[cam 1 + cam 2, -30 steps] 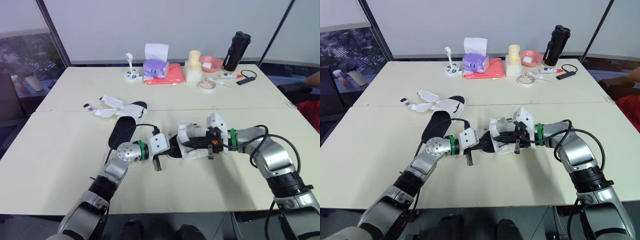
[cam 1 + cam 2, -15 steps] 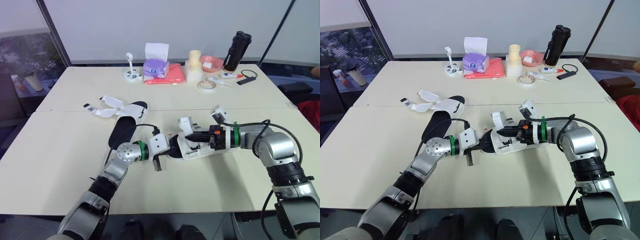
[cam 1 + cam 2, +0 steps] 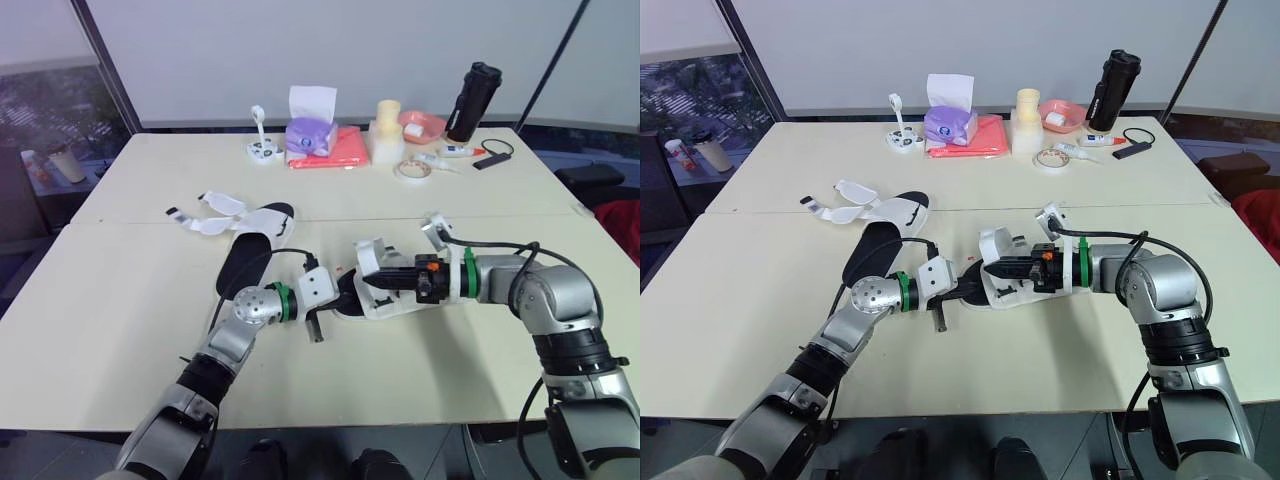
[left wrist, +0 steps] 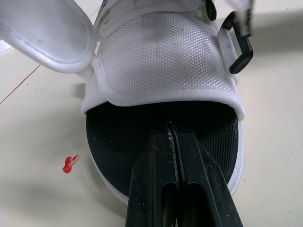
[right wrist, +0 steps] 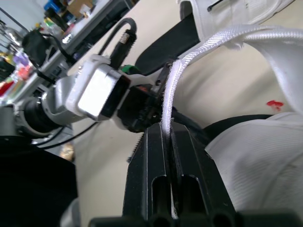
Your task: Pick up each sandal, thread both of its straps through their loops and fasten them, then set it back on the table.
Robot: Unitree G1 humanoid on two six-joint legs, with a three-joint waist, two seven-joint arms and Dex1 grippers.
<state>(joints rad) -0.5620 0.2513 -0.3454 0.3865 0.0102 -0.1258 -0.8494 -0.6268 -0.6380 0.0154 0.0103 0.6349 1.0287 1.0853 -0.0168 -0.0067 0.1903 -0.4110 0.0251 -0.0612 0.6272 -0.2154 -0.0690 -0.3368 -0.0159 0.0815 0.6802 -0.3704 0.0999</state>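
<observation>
Shifted left, right gripper (image 5: 166, 127) pinches the seemingly limp strap (image 5: 213, 42); left gripper (image 4: 173, 131) rests its closed fingertips on the likely stiff, light sole (image 4: 118, 142) of the sandal (image 3: 392, 304).

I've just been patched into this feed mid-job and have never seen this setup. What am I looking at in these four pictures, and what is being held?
It is a humanoid robot with two arms, each ending in a black two-fingered end effector. The two wide pictures come from cameras in its head, looking down over a table. The two close-ups come from cameras on its wrists. One sandal is between the arms. The right end effector is shut on its white strap. The left end effector, fingers closed, has its tips at the black footbed. A second sandal lies unfastened further back. A black bottle stands at the far edge.
</observation>
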